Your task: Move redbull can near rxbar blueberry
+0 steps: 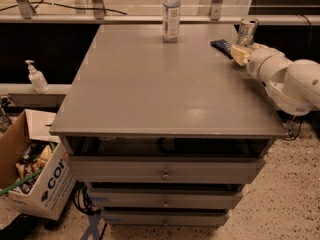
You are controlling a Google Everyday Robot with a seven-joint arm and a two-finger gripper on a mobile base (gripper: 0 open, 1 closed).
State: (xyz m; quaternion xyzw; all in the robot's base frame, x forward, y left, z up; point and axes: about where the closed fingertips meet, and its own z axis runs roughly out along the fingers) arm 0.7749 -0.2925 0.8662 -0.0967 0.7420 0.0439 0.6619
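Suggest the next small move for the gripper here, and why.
Probably open the gripper to let go of the can. The can stands upright at the table's far right, just beside the bar, with the gripper at its base, so the placing looks nearly done.

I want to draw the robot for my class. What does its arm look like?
The arm is smooth and white, made of fat rounded pieces like big knuckles, getting thinner toward the end. Its pincer, at the far right of the table by the silver can, is pale yellow. No stickers or wires show on it.
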